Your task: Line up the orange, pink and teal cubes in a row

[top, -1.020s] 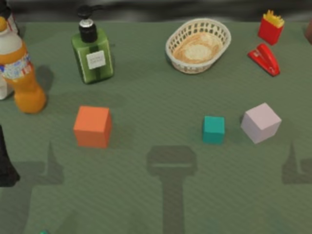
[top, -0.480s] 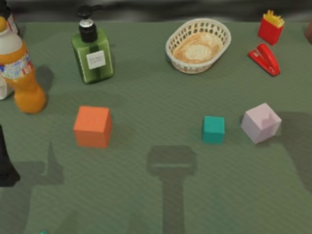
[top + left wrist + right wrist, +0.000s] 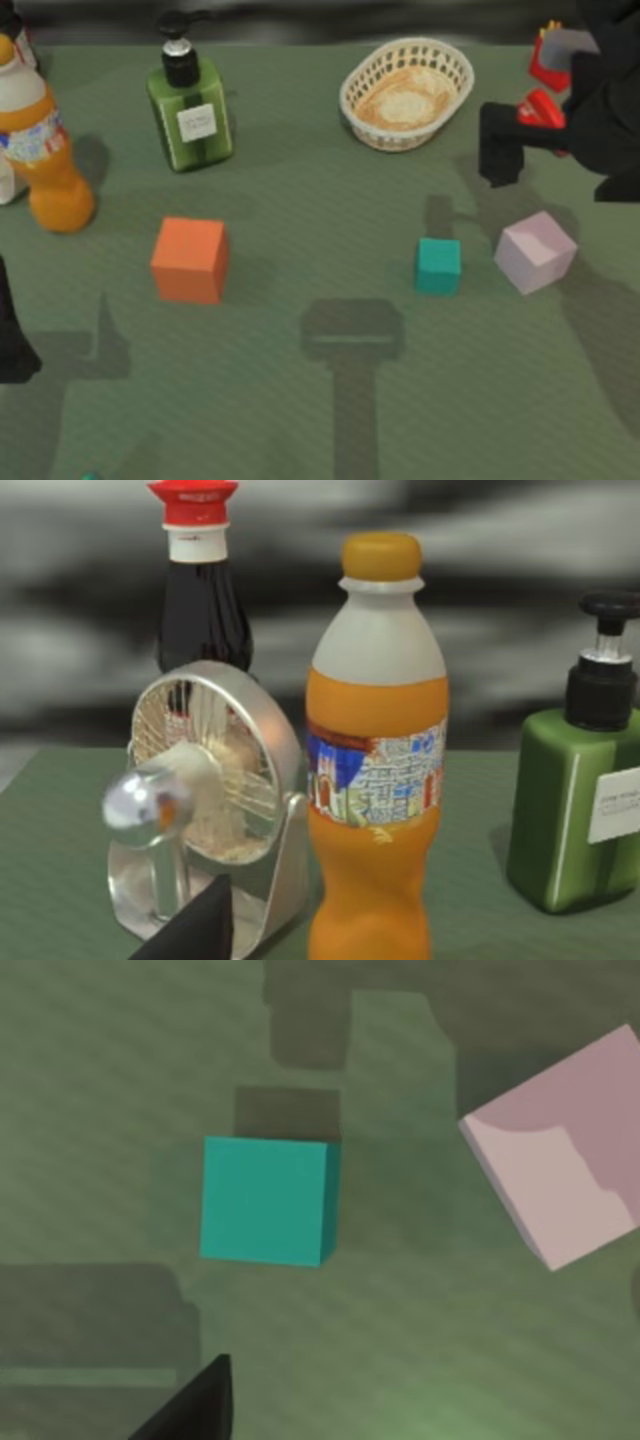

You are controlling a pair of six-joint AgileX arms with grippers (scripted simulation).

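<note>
1. My right gripper hangs over the far right of the table, just beyond the pink cube and over the red items at the far right corner. I cannot tell whether it is released or clenched.
2. My left arm is parked at the table's left edge, and its hand's state cannot be told either.
3. The pink cube sits on the right side, turned at an angle to the table edges.
4. The teal cube rests just left of the pink one, apart from it, square to the table.
5. The orange cube sits well apart on the left side, roughly level with the other two.
6. Along the far side stand an orange drink bottle, a green pump bottle and a wicker basket.
7. A red fries box and a red stapler are partly hidden behind my right arm.
</note>
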